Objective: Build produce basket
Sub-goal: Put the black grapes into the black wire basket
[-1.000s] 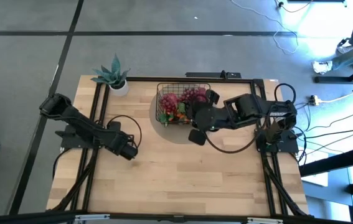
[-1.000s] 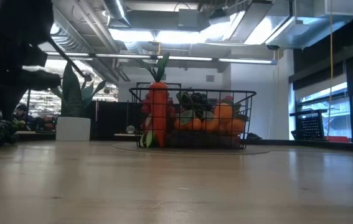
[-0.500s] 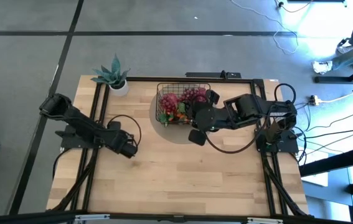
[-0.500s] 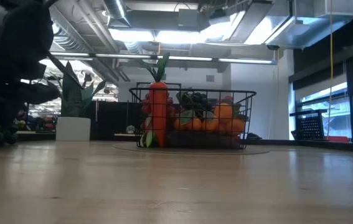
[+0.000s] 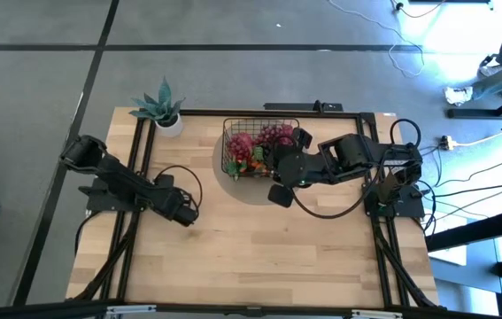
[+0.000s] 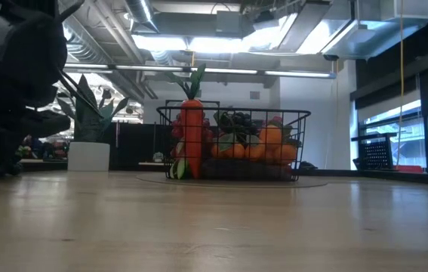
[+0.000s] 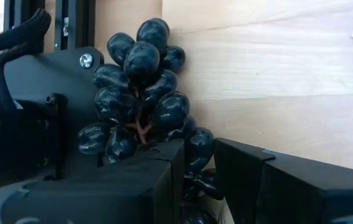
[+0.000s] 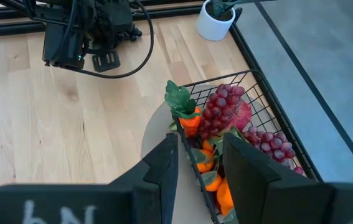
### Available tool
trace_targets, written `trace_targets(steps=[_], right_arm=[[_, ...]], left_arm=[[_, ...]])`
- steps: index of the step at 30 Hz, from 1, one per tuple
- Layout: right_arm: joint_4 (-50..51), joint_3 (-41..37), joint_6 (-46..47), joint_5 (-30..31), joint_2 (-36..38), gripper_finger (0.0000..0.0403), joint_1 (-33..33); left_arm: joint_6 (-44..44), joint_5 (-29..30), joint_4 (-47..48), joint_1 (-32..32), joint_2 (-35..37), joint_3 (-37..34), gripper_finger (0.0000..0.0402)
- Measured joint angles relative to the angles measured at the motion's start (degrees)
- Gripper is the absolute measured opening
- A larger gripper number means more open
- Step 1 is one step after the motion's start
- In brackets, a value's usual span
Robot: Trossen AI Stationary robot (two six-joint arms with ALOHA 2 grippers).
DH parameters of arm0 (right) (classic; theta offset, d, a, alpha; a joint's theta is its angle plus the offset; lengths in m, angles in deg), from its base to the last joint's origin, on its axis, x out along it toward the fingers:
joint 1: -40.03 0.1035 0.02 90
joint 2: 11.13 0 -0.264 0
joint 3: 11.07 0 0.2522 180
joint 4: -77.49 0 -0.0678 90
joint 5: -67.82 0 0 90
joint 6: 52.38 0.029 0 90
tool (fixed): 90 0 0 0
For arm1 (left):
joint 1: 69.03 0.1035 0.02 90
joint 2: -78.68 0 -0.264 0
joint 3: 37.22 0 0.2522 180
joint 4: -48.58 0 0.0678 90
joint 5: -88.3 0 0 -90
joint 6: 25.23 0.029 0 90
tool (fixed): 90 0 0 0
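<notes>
Left jaws (image 7: 198,168) part open around black grape bunch (image 7: 142,106).

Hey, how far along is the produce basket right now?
Mostly done: the basket already holds a carrot, oranges and red grapes. Under way: the left gripper is part open around a bunch of black grapes near the table's left edge. Left: carrying that bunch over and dropping it in. The right gripper hangs open above the basket, empty.

We see the left gripper (image 7: 198,171) low at nine o'clock, fingers part open; the right gripper (image 8: 200,158) hovers at one o'clock, fingers parted.
</notes>
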Motion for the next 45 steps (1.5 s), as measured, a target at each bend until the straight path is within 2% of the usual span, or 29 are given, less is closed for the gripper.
trace_targets(steps=[3,8,12,17,24,33,40,45], right_arm=[[0.0,0.0,0.01,-0.02,0.0,0.0113,-0.02],[0.02,0.0,-0.01,-0.02,0.0,0.0113,-0.02],[0.46,0.0,-0.04,-0.07,0.04,0.0113,0.01],[0.91,-0.02,-0.01,-0.07,1.24,0.0113,1.21],[1.15,0.0,0.16,-0.03,3.82,0.0113,4.5],[2.88,0.0,0.37,0.02,4.57,0.0113,8.15],[5.97,0.0,3.68,0.07,4.57,0.0113,10.22],[6.27,0.0,4.84,0.13,4.57,0.0113,11.38]], left_arm=[[2.53,-0.02,-0.17,0.0,0.0,0.0,0.0062],[4.0,-0.11,-0.23,0.0,0.0,-0.02,0.0009],[7.0,-0.47,-0.64,0.0,0.0,0.13,0.0003],[12.62,-0.36,0.02,-0.21,0.21,4.42,0.0001],[20.55,6.71,6.6,-2.43,0.35,16.11,0.0],[28.37,16.38,23.04,-3.32,0.35,38.09,0.0],[40.11,24.07,23.37,0.71,0.33,52.68,0.0],[50.6,30.25,21.17,5.73,0.33,58.51,0.0]])
